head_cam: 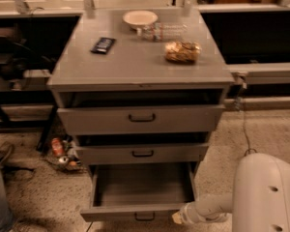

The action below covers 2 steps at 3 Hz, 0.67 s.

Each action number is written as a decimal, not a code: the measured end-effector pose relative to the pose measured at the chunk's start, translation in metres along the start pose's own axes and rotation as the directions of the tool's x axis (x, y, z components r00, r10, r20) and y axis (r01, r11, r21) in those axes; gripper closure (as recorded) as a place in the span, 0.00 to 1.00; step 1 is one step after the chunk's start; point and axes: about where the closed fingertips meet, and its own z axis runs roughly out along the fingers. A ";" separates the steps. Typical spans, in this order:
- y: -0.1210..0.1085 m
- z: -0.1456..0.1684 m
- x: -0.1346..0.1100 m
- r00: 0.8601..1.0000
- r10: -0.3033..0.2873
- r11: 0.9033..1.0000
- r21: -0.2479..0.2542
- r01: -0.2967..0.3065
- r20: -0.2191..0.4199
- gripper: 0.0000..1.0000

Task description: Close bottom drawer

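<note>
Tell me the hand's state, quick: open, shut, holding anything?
Hand: shut, nothing seen in it. It is low down, by the right end of the open bottom drawer front.
</note>
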 end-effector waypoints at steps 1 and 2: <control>-0.001 0.001 -0.001 1.000 -0.001 1.000 0.000 0.001 0.005 1.00; -0.014 0.012 -0.024 0.998 -0.007 1.000 0.001 0.007 0.066 1.00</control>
